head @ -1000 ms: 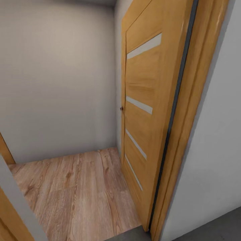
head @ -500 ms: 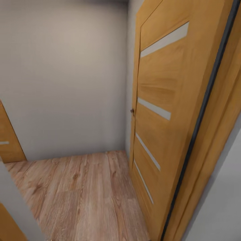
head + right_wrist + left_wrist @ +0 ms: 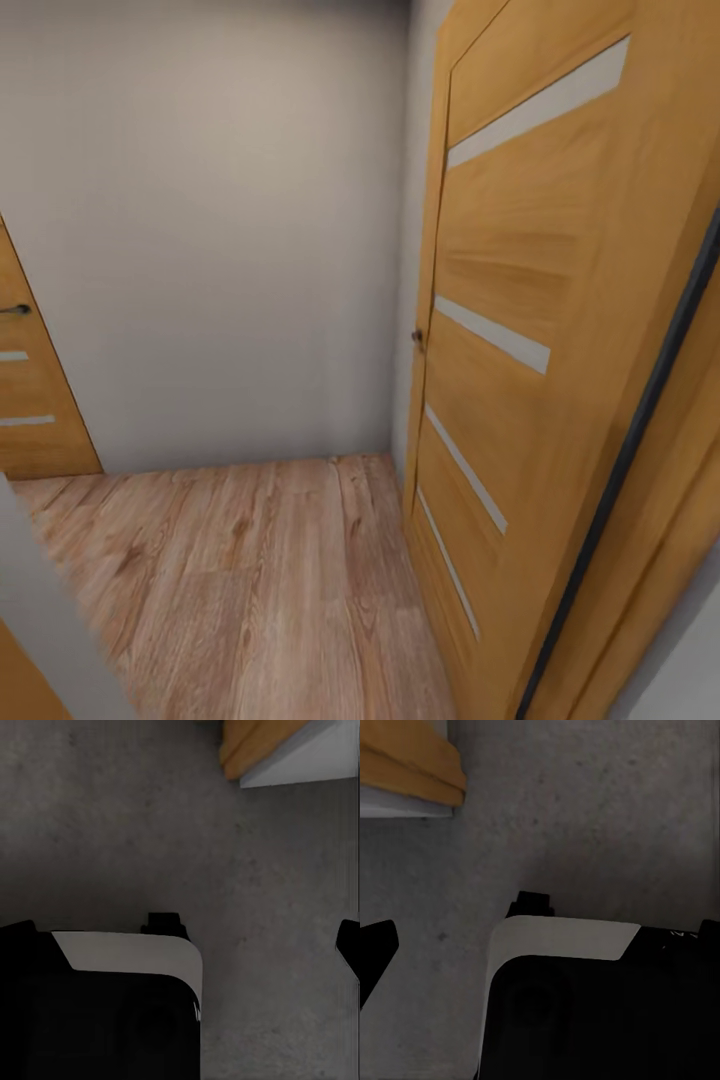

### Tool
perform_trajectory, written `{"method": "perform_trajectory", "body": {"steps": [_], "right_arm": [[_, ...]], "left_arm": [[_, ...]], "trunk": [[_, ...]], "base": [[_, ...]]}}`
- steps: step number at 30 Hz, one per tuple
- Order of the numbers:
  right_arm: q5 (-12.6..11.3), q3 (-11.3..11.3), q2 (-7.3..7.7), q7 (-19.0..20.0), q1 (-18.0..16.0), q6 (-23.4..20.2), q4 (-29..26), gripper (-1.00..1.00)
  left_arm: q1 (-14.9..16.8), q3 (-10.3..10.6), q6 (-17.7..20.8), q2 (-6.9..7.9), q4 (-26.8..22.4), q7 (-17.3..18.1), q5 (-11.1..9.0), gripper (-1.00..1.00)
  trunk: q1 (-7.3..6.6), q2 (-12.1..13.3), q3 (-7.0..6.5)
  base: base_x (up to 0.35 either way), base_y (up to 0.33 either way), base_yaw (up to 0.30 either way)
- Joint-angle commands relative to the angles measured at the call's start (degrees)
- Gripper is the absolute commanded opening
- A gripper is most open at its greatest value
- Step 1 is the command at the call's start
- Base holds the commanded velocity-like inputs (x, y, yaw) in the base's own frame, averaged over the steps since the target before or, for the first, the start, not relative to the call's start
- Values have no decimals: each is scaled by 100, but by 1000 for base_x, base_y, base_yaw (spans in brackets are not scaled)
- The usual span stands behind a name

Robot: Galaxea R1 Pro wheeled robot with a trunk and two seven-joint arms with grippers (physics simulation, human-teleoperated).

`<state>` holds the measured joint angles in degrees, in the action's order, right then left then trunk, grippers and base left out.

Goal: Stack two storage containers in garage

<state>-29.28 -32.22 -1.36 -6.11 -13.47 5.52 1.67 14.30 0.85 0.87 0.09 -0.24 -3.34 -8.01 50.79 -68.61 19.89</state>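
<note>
Light wood-plank flooring (image 3: 250, 590) with visible grain runs to a plain grey-white wall (image 3: 210, 230) at the far side. On the right stands an open honey-coloured wooden door (image 3: 520, 330) with slanted pale inset strips and a small dark knob; another such door (image 3: 30, 390) shows at the far left. Both wrist views look down on mottled dark grey concrete floor (image 3: 600, 817) beside the robot's black-and-white base (image 3: 585, 1012). Whether either gripper is open or holding anything cannot be told.

Black robot base (image 3: 607, 1020) with a rounded white panel (image 3: 135, 952).
</note>
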Motion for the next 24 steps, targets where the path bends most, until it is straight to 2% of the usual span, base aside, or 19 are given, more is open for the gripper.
{"method": "perform_trajectory", "body": {"steps": [1,11,24], "right_arm": [[-52,-48,-5,-3,-7,30,18,100],[-52,-48,-9,-4,-7,30,18,100],[-52,-48,-5,-2,-7,37,18,100]], "left_arm": [[3,12,9,0,-3,-9,-52,100],[3,12,9,0,-3,-9,-53,100],[3,12,9,4,-3,-9,-69,100]], "trunk": [[3,-4,6],[3,-4,6],[3,-4,6]], "base": [[296,-88,2],[280,-84,18],[19,-5,258]]}}
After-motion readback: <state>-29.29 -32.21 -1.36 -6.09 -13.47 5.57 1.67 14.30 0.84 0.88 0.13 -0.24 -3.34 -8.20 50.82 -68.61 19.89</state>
